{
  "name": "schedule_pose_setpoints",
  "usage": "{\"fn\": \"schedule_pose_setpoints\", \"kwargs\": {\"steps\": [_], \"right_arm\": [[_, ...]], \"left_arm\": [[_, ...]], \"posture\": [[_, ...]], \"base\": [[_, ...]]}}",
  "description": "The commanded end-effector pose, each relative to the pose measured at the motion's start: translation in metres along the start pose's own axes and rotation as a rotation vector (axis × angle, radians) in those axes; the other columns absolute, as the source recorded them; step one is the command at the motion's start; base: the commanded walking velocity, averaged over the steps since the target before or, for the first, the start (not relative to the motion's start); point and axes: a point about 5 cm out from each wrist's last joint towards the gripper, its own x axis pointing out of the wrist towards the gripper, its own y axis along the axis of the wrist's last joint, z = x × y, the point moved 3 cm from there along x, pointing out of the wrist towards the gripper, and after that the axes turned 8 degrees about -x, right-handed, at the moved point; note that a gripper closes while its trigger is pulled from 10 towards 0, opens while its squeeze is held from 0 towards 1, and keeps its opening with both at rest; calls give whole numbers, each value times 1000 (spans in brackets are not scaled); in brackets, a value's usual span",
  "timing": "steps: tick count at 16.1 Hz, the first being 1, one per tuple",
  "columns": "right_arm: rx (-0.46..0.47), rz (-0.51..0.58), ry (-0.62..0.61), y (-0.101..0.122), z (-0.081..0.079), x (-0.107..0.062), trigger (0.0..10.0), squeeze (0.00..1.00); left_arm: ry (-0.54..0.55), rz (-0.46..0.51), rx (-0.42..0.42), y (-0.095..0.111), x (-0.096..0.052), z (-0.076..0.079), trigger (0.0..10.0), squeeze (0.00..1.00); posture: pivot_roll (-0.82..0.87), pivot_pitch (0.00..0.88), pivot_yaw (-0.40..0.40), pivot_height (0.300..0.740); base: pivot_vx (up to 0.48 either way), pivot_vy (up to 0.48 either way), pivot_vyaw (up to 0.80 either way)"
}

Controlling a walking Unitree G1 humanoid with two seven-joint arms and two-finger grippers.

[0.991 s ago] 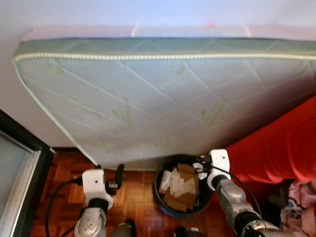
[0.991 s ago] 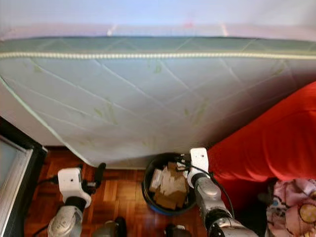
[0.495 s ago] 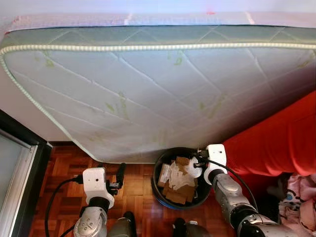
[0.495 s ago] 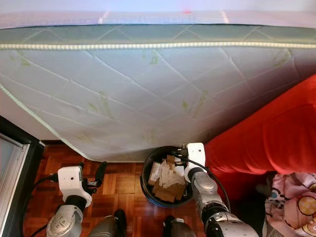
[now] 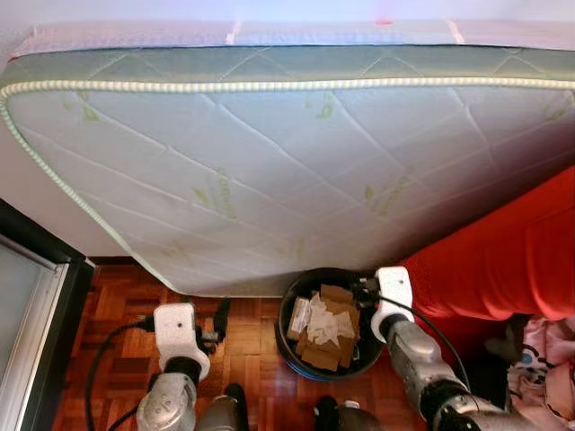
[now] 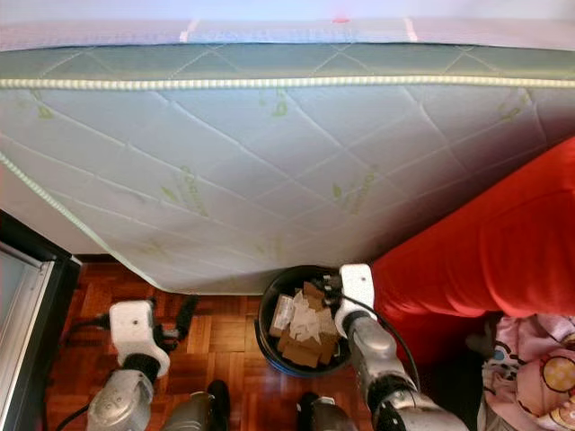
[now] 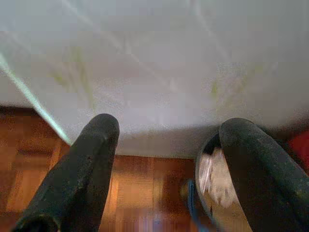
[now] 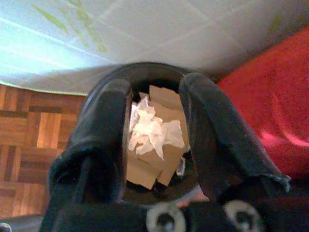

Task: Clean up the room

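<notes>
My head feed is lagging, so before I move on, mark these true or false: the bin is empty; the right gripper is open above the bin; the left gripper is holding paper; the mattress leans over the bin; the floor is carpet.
1. The bin is empty. False: it holds cardboard pieces and crumpled white paper.
2. The right gripper is open above the bin. True.
3. The left gripper is holding paper. False: it is open with nothing between its fingers.
4. The mattress leans over the bin. True.
5. The floor is carpet. False: it is wood parquet.

Black bin [image 5: 289,346] on parquet floor [image 5: 117,314]
</notes>
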Motion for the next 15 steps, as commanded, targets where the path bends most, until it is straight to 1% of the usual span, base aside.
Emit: {"fn": "schedule_pose_setpoints", "kwargs": {"steps": [1, 3, 5, 6, 7, 8, 9, 11, 13, 15], "right_arm": [[33, -55, -38, -21, 10, -8, 10000, 0], [52, -68, -73, -37, 23, -18, 10000, 0], [55, -90, -97, -48, 30, -24, 10000, 0], [65, -116, -124, -58, 36, -31, 10000, 0], [68, -153, -138, -70, 39, -37, 10000, 0], [69, -164, -140, -72, 39, -38, 10000, 0], [100, -219, -180, -90, 44, -48, 10000, 0], [108, -312, -201, -116, 46, -64, 10000, 0], [106, -389, -209, -136, 46, -78, 10000, 0], [116, -431, -235, -146, 50, -86, 10000, 0]], "left_arm": [[54, -81, -11, -23, -11, -16, 10000, 0], [100, -154, 4, -41, -11, -36, 10000, 0], [120, -190, 14, -47, -7, -45, 10000, 0], [126, -219, 17, -53, -6, -48, 10000, 0], [134, -259, 23, -61, -6, -51, 10000, 0], [138, -272, 25, -64, -5, -52, 10000, 0], [176, -352, 33, -81, -13, -62, 10000, 0], [214, -436, 31, -98, -27, -69, 10000, 0], [253, -524, 17, -114, -39, -73, 10000, 0], [275, -554, 2, -120, -42, -73, 10000, 0]], "posture": [[113, 242, -31, 740], [77, 161, -12, 740], [56, 132, -5, 740], [37, 102, 2, 740], [26, 79, 11, 740], [26, 79, 11, 740], [4, 52, 25, 740], [4, 14, 28, 740], [-3, 0, 16, 740], [-2, 0, 10, 740]], "base": [[0, 0, 0], [0, 0, 0], [0, 0, 0], [0, 0, 0], [0, 0, 0], [0, 0, 0], [0, 0, 0], [0, 0, 0], [0, 0, 0], [0, 0, 0]]}}
